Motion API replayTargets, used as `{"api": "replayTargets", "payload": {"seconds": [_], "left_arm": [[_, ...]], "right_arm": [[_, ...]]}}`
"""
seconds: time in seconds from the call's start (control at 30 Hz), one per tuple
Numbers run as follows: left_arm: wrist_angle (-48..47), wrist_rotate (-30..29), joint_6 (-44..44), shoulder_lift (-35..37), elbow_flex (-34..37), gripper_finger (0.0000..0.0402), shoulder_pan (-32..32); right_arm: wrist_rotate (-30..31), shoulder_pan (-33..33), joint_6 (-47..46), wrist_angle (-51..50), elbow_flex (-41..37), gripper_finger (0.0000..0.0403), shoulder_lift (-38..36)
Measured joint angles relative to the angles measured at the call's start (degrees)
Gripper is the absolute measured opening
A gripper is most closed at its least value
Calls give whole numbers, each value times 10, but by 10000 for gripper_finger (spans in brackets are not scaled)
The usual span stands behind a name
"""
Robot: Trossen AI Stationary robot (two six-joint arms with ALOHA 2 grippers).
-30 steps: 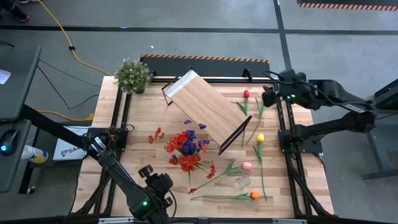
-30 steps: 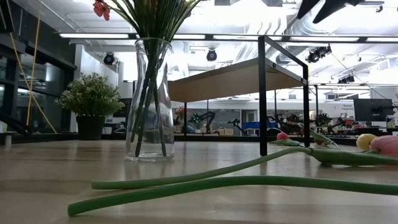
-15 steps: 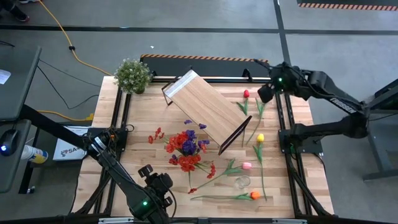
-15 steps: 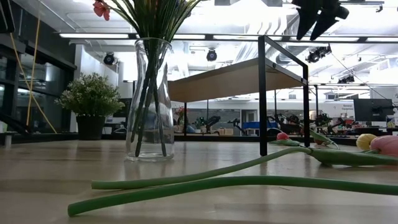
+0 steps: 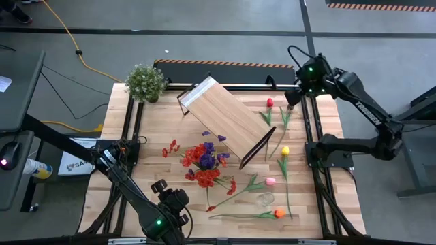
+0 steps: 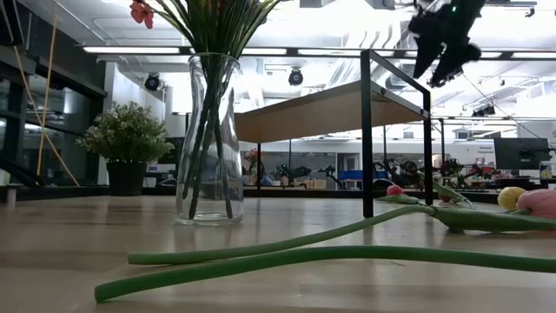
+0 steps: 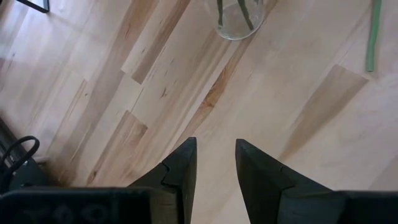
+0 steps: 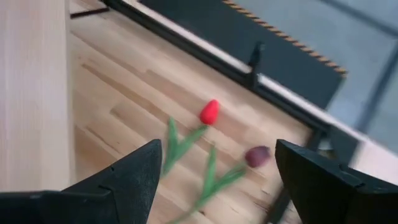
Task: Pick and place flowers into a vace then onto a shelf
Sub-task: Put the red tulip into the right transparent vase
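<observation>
As the right end effector (image 5: 291, 99) has come lower, fingers wide and empty, it now hangs over the red tulip (image 5: 270, 103), likely the next pick. Left end effector (image 7: 215, 163), part-open and empty, waits near the vase (image 6: 209, 139), already holding flowers (image 5: 204, 163).

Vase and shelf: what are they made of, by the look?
Vase: clear glass, probably; stems show through it and its wall glints. Shelf: pale wood-grain board, solid or laminate unclear, on thin black legs that look like metal.
</observation>
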State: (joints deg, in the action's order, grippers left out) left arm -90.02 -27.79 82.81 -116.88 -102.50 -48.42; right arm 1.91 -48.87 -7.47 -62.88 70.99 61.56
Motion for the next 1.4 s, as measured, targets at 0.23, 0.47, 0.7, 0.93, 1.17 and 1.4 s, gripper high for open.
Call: {"api": "replayTargets", "payload": {"seconds": [0.23, 0.47, 0.7, 0.93, 1.17, 1.4], "left_arm": [[0, 0, 0, 0, 0, 145, 0], [0, 2, 0, 0, 0, 145, 0], [0, 3, 0, 0, 0, 145, 0], [0, 3, 0, 0, 0, 145, 0], [0, 4, 0, 0, 0, 145, 0], [0, 4, 0, 0, 0, 145, 0]], "right_arm": [[-83, -53, -1, 61, -88, 303, 10], [-131, -58, -41, 131, -152, 303, 45], [-154, -58, -87, 189, -155, 303, 95], [-138, -59, -120, 212, -154, 303, 150], [-126, -59, -131, 214, -154, 303, 201], [-127, -59, -135, 232, -154, 303, 245]]}}
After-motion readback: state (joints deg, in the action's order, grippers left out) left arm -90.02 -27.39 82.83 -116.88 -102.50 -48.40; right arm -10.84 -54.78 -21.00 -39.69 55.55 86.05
